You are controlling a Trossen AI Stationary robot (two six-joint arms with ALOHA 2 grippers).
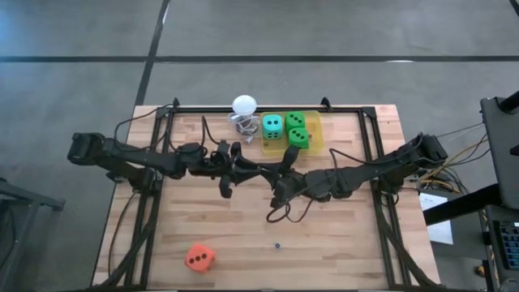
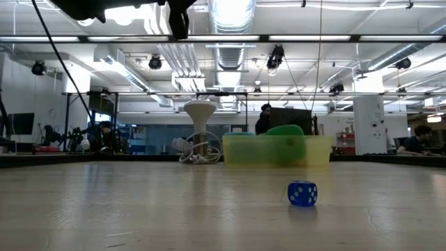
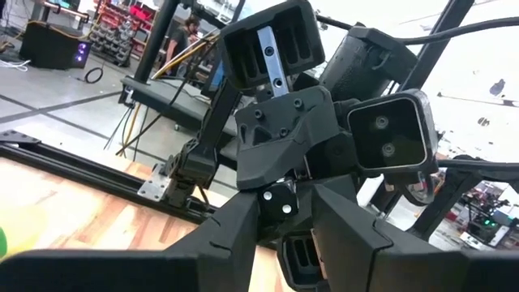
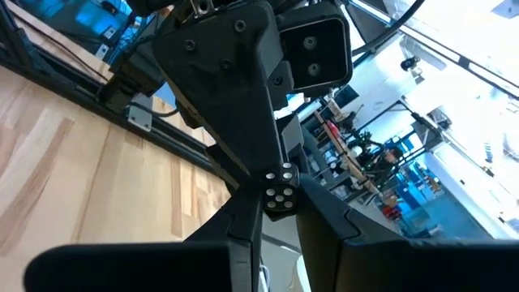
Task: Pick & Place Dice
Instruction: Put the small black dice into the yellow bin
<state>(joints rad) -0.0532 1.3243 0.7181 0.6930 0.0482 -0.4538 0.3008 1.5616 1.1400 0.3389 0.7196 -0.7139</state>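
Observation:
A small black die with white pips (image 3: 280,207) hangs in mid-air over the middle of the table, between both grippers. My left gripper (image 1: 251,169) reaches in from the left and my right gripper (image 1: 269,175) from the right. They meet tip to tip, the right one shut on this die, the left one part open around it. A teal die (image 1: 272,125) and two green dice (image 1: 294,120) (image 1: 299,137) lie in a yellow see-through tray (image 1: 318,144) at the far edge. An orange-red die (image 1: 199,258) rests on the table near the front left. My left gripper is part open, with the small black die between its two fingertips (image 3: 243,231). It comes in level from the table's left, and the die is lifted clear of the table. My right gripper pinches the same die (image 4: 280,192) between its two fingertips (image 4: 247,223), level from the table's right. It is rolled relative to the other gripper, and the die sits at the fingers' free ends.
A white flat-topped stand with a coiled cable (image 1: 244,105) stands left of the tray. A small blue die (image 2: 302,193) lies on the wood near the front middle (image 1: 277,243). A black frame (image 1: 268,109) borders the table's far side and both flanks.

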